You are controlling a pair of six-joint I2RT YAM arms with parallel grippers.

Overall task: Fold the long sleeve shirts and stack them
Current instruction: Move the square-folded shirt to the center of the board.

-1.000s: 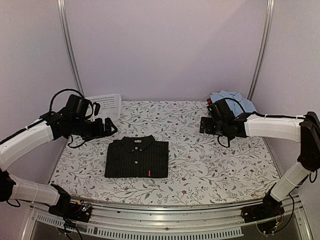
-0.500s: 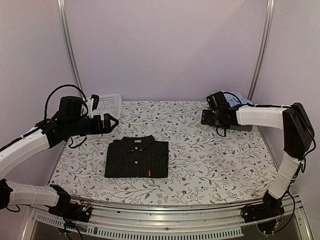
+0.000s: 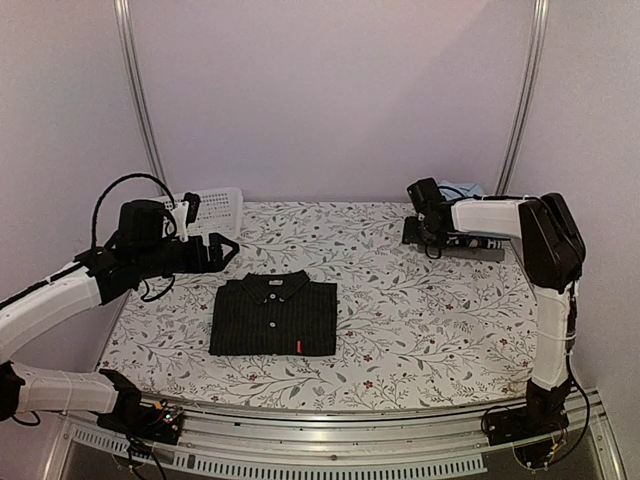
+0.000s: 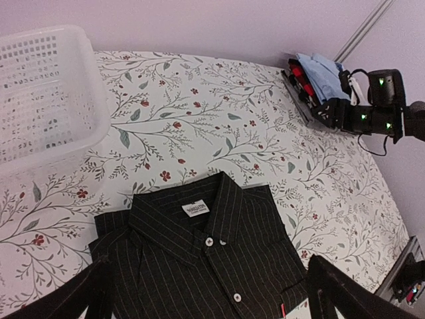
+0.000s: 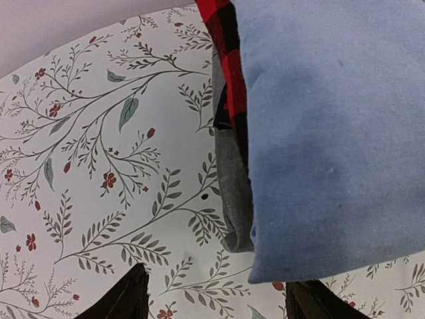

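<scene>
Black pinstripe shirt point(image 3: 272, 316) lies folded flat on the floral tablecloth point(image 3: 430, 330), left of centre. Collar points to the far side, button placket faces up. Small red tab point(image 3: 297, 347) at the near hem, white neck label point(image 4: 195, 209) inside the collar.

Left gripper point(image 4: 209, 266) hangs in the air over the collar end of that shirt. Jaws are spread wide with nothing between them, and neither finger touches the cloth. White mesh basket point(image 4: 46, 100) sits in the far-left corner, just beyond the shirt and apart from it.

Light blue shirt point(image 5: 332, 133) is in the far-right corner, top of a small pile. Red-and-black plaid cloth point(image 5: 222, 40) and grey cloth point(image 5: 232, 199) stick out from under its left edge in the right wrist view.

Right gripper point(image 5: 219, 276) is right at that pile, pointing down at its near edge. Fingers are apart, one on each side of the blue shirt's lower corner, and the tablecloth shows in the gap. No clamp on the fabric that I can see; can't tell whether the tips touch it.

Right arm is stretched along the right edge of the table to the far corner. The two shirts are well apart, at opposite ends of the table.
</scene>
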